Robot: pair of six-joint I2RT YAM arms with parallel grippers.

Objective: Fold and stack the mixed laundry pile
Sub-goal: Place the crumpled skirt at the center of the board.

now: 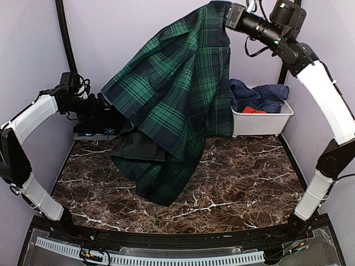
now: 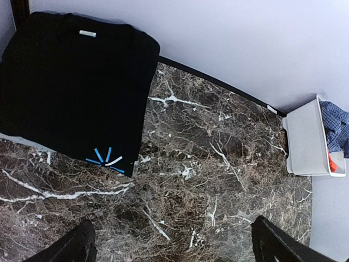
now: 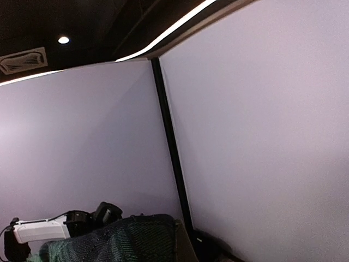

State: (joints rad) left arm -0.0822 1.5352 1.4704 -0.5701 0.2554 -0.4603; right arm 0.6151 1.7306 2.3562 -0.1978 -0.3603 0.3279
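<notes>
Fingers of the right gripper (image 1: 226,15): clenched on the upper edge of the plaid garment (image 1: 172,94), with the tips buried in the cloth. This gripper is raised high, a little right of centre.

Fingers of the left gripper (image 2: 173,222): released and spread wide with nothing between them. They hover over the marble table (image 2: 218,153) at the far left, close to the black garment (image 2: 71,87).

Plaid garment: dark green and navy. It hangs from the right gripper in a broad slanting sheet across the middle of the scene. Its lower part rests bunched on the table, left of centre. From the right wrist view only a fold of it shows at the bottom edge.

Black garment: folded flat at the far left corner of the table. It has a small blue-and-white burst print near one corner and a pale label near the opposite edge.

White bin (image 1: 260,123): stands at the far right of the table, against the wall.

Blue checked shirt (image 1: 260,94): crumpled in the bin, heaped above its rim.

Red-orange piece (image 1: 254,110): small, lying in the bin just beside the shirt, on its near side.
</notes>
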